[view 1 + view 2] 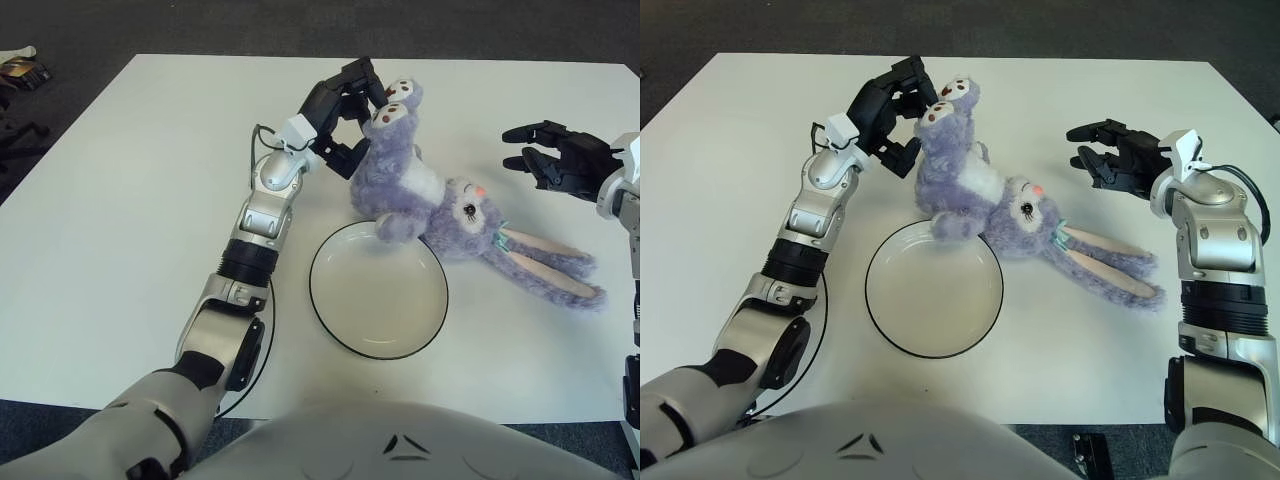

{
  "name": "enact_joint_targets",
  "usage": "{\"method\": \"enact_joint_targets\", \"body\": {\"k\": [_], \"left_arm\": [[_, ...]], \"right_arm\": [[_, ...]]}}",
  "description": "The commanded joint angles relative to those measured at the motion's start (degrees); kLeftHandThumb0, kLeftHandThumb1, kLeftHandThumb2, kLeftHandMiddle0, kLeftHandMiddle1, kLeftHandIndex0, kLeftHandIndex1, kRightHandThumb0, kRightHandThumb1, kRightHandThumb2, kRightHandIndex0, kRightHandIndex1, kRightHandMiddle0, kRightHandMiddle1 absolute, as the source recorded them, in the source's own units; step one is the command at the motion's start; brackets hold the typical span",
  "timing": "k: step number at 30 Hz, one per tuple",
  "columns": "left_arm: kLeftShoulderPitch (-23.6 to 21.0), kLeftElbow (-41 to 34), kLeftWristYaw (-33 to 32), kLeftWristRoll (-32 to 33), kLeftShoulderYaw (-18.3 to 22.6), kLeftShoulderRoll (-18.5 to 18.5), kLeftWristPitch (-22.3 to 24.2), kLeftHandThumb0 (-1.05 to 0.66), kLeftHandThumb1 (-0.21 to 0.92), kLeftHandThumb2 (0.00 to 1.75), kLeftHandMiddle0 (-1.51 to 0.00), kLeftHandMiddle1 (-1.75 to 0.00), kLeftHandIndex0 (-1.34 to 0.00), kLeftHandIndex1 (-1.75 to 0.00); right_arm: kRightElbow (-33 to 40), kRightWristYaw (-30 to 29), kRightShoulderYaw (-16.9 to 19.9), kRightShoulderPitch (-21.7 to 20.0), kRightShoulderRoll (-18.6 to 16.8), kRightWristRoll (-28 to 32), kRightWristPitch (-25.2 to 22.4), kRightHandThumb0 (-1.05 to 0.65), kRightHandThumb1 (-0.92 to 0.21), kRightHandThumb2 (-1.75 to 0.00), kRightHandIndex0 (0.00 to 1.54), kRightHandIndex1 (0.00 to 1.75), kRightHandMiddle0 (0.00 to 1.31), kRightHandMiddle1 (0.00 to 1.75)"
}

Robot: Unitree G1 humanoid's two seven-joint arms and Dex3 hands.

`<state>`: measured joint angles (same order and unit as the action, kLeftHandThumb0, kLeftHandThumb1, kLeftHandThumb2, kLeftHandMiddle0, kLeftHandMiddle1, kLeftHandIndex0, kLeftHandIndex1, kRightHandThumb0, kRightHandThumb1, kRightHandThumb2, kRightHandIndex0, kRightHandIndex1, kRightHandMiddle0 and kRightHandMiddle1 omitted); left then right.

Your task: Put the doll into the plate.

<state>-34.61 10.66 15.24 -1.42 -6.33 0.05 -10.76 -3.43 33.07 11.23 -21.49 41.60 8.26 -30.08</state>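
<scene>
The left hand point(345, 105) was beside the doll's feet, its body overlapping the plate point(378, 290) rim. The right hand point(560, 160) hovered open-fingered nearby. Best grip the doll, then swing the long ears inward before releasing over the plate's centre.

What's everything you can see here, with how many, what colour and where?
Doll: one, purple plush rabbit with pink-lined ears, on the table behind and right of the plate, feet raised, one arm over the plate's far rim, ears trailing right.
Plate: one, white with a dark rim, near middle of the table, nothing fully inside it.
Table: one, white, filling most of the view.
Floor: dark grey, beyond the table's far edge.
Clutter: small items, colour unclear, on the floor at far left.
Left hand: one, black, beside the doll's feet, holding nothing.
Right hand: one, black, fingers spread, right of the doll, holding nothing.
</scene>
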Motion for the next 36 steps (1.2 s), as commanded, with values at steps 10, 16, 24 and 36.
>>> {"method": "enact_joint_targets", "body": {"k": [10, 16, 24, 36], "left_arm": [[3.35, -6.80, -0.86, -1.01, 0.14, 2.45, 5.81, 0.00, 0.01, 1.65, -0.87, -1.66, -0.61, -1.75], [2.97, -5.08, -0.44, -0.79, 0.18, 3.32, 6.17, 0.00, 0.01, 1.65, -0.87, -1.66, -0.61, -1.75], [1.70, 1.82, -1.79, -2.16, 0.48, 3.94, 1.08, 0.00, 0.01, 1.64, -0.87, -1.66, -0.61, -1.75], [-1.76, 13.72, -4.94, -4.17, 1.34, 5.19, -5.16, 0.00, 0.00, 1.64, -0.88, -1.65, -0.61, -1.75]], "right_arm": [[5.90, -10.59, -2.91, 2.32, -4.61, -6.97, 8.04, -0.38, -0.50, -1.03, 0.17, 0.82, 0.00, 1.25], [17.25, -13.91, -7.53, 4.79, -2.35, -16.57, 9.03, -0.51, -0.50, -0.95, 0.15, 0.88, 0.00, 1.25], [23.84, -12.64, -7.30, 6.91, -1.97, -20.23, 5.86, -0.63, -0.59, -0.79, 0.14, 0.83, 0.00, 1.12], [31.15, -12.71, -7.28, 8.32, -3.06, -22.70, 1.49, -0.70, -0.65, -0.71, 0.10, 0.78, 0.00, 1.14]]}}
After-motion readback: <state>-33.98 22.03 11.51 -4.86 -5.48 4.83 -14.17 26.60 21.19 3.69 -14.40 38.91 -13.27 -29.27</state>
